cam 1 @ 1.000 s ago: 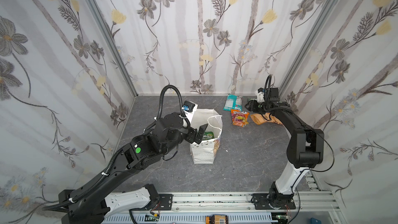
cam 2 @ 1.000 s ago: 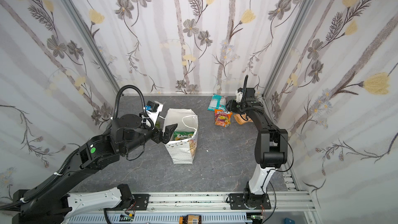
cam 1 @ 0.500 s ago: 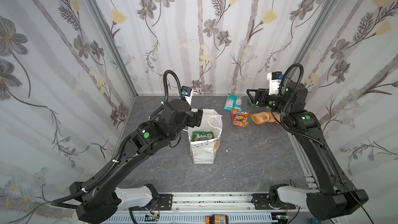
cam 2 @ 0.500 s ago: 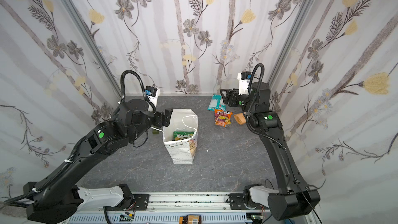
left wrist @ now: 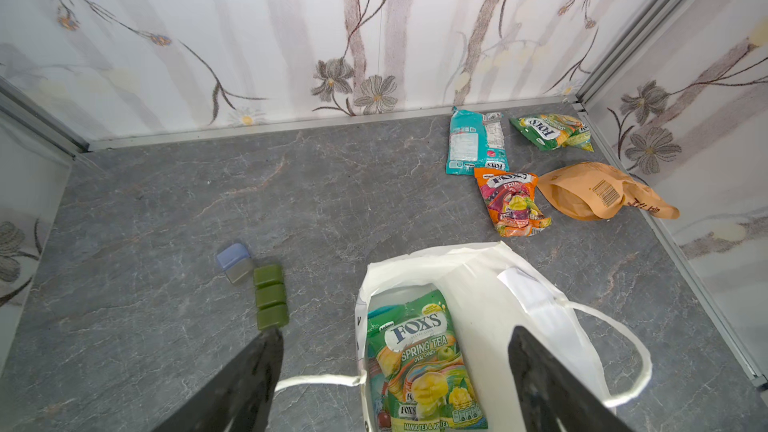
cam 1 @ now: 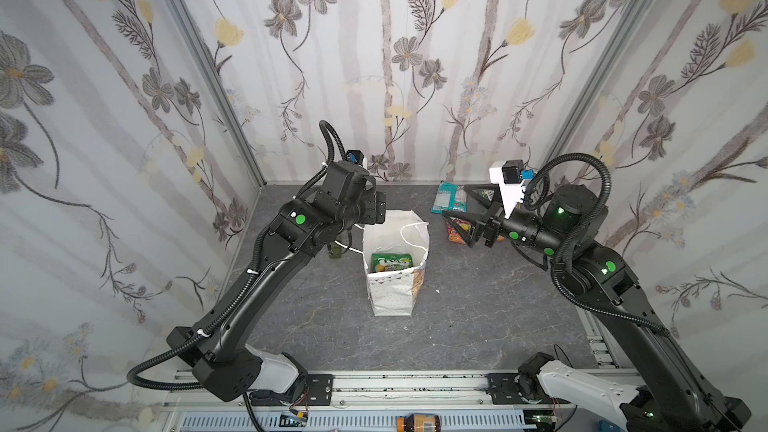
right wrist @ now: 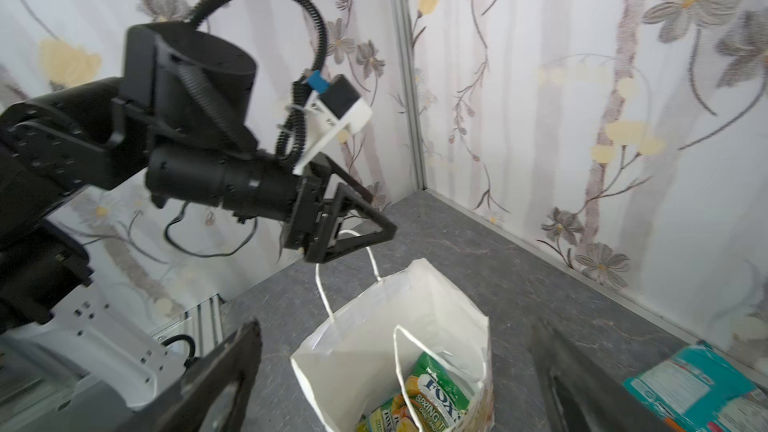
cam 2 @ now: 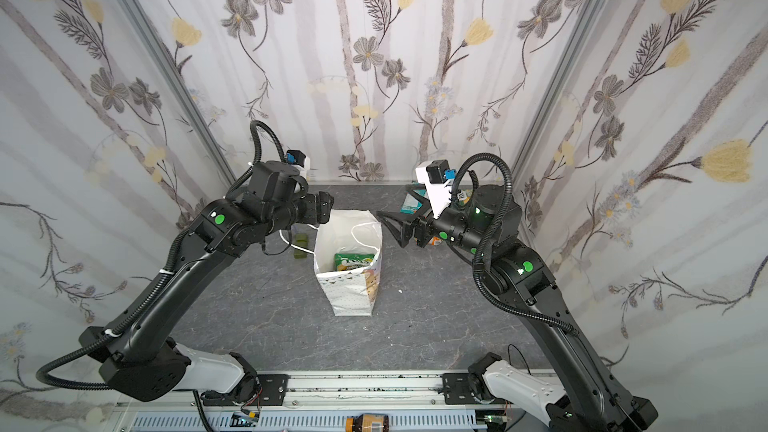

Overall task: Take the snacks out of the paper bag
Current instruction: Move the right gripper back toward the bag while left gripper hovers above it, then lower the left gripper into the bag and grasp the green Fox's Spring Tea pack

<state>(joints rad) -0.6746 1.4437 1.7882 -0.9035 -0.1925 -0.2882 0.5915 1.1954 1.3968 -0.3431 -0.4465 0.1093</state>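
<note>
The near half of the table (cam 1: 332, 338) lay bare, with free room on both sides of the bag (cam 1: 392, 292). The bag stood upright mid-table, long axis vertical, mouth up and gaping, one handle (left wrist: 316, 380) flopped out to the left. Inside, a green packet (cam 1: 390, 261) stood on end, its lower part hidden by the bag's wall. The left gripper (left wrist: 395, 333) hung over the bag's far-left rim, jaws apart, holding nothing. The right gripper (cam 1: 454, 200) hovered off the bag's far-right side, pointing toward it, jaws wide and empty. Left of the bag sat small blocks (left wrist: 270, 297). Toward the far right corner lay flat an orange packet (left wrist: 513, 205), a pouch (left wrist: 582, 193), a teal packet (left wrist: 473, 143) lengthwise toward the far edge, and a corner packet (left wrist: 552, 132); the right arm (cam 1: 582, 259) hid parts of them in both top views
</note>
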